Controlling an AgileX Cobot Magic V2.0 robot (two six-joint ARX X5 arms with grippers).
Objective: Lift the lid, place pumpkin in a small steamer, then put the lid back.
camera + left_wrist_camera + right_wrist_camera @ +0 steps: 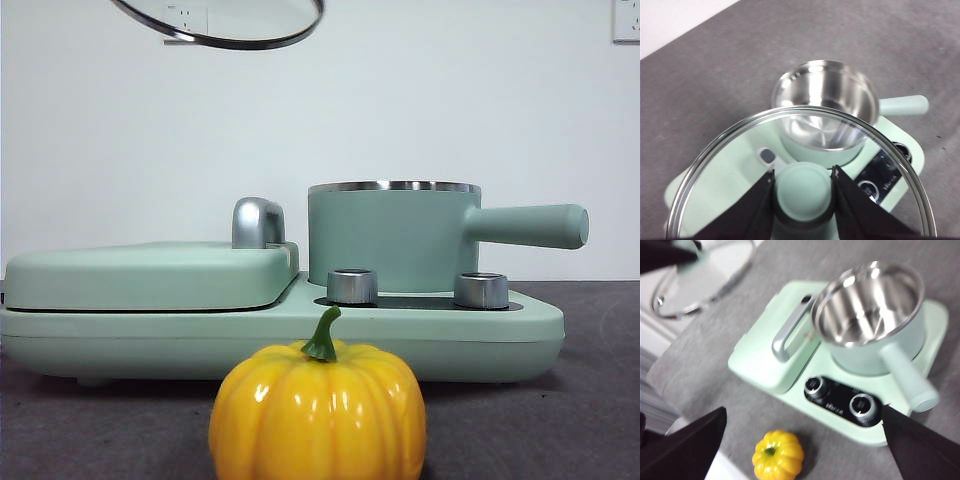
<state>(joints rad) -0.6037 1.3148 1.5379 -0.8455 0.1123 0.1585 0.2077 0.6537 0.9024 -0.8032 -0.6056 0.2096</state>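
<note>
Left hand [803,175] clenched on lid [730,165] knob, held high above open steamer [395,235]; right hand [800,440], released, should next grasp pumpkin [318,415] near surface's front edge.

Glass lid [790,150] with steel rim, green knob, up in air, tilted. Small steamer [400,235] green, open, shiny and bare inside, handle sticking out sideways. Pumpkin [318,410] yellow, shiny, green stem up, on counter in front of steamer.

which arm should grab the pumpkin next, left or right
Right, probably. The left gripper is shut on the lid's knob, holding it up in the air, so it is busy. The right gripper is open and empty above the pumpkin, with the small steamer uncovered.
</note>
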